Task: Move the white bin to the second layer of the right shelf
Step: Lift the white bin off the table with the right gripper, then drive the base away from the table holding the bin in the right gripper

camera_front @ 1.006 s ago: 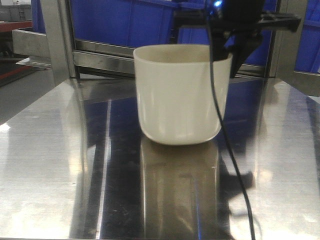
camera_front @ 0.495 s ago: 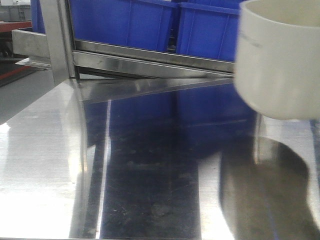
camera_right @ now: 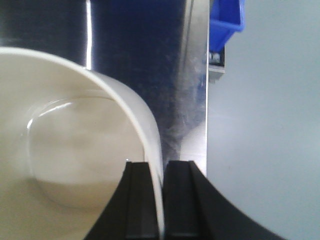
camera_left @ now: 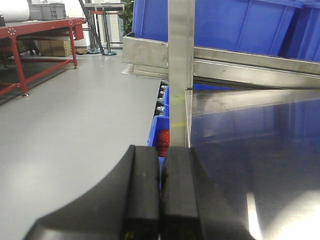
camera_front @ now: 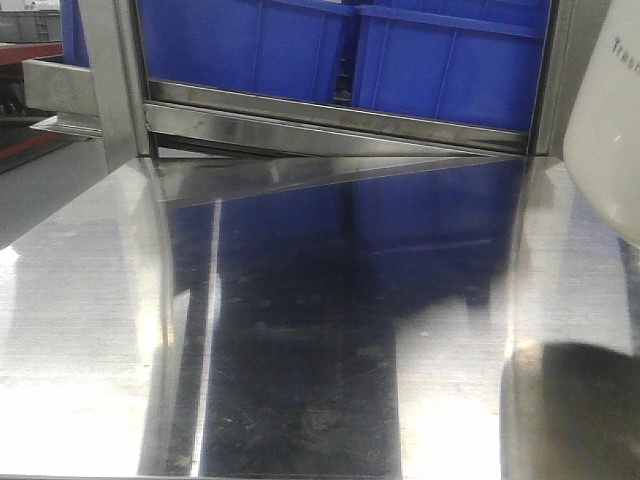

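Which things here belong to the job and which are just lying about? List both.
Job:
white bin, held in the air
right gripper, shut on its rim

Lying about:
blue crates
steel tabletop
rack post
red table
left gripper, shut, empty

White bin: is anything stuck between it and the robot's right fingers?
No, nothing visible is in the way. The right gripper is holding the white bin. Its fingers pinch the bin's thin wall, one inside and one outside, pressed right against the plastic.
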`<state>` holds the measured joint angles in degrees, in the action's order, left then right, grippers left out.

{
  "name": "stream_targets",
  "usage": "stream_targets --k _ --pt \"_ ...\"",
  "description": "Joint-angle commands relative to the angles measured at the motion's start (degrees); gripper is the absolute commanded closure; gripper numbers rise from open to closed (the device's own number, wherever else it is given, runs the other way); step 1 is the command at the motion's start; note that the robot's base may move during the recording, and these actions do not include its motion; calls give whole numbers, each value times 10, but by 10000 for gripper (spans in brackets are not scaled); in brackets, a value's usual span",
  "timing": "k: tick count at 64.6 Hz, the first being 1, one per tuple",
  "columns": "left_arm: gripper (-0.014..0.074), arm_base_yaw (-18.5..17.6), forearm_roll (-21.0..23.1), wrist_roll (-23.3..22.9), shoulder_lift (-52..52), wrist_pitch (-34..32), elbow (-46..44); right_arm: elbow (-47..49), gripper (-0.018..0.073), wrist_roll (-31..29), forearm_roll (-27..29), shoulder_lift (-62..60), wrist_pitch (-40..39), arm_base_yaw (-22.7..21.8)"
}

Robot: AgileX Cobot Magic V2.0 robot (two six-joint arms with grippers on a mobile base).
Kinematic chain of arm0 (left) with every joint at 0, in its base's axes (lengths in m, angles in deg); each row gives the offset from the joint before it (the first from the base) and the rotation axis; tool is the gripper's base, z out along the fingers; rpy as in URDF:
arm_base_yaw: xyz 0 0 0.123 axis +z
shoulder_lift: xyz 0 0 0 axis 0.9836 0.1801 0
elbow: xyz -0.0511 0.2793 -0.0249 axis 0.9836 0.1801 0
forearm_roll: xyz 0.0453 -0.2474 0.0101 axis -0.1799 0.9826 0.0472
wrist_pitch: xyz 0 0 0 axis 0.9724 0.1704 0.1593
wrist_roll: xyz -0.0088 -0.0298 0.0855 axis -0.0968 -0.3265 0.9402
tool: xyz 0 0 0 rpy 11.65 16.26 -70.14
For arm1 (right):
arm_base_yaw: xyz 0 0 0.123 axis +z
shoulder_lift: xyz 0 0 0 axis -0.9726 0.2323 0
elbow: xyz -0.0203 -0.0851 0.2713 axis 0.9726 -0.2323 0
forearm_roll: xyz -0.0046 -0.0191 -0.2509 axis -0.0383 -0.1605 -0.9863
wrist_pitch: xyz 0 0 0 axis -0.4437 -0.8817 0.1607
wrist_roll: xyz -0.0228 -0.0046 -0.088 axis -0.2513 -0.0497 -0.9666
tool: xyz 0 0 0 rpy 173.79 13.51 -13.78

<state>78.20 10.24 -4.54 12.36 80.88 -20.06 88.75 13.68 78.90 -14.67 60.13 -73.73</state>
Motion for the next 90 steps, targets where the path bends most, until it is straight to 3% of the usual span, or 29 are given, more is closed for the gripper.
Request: stream_targets --k 1,19,90 --pt "512 0 4 -3 -11 -47 15 -6 505 -5 6 -54 -45 8" --pt "512 0 4 -3 -11 -47 15 -43 505 -5 5 -143 -48 11" --pt "512 0 4 -3 -11 -47 15 -43 505 -5 5 -145 -30 11"
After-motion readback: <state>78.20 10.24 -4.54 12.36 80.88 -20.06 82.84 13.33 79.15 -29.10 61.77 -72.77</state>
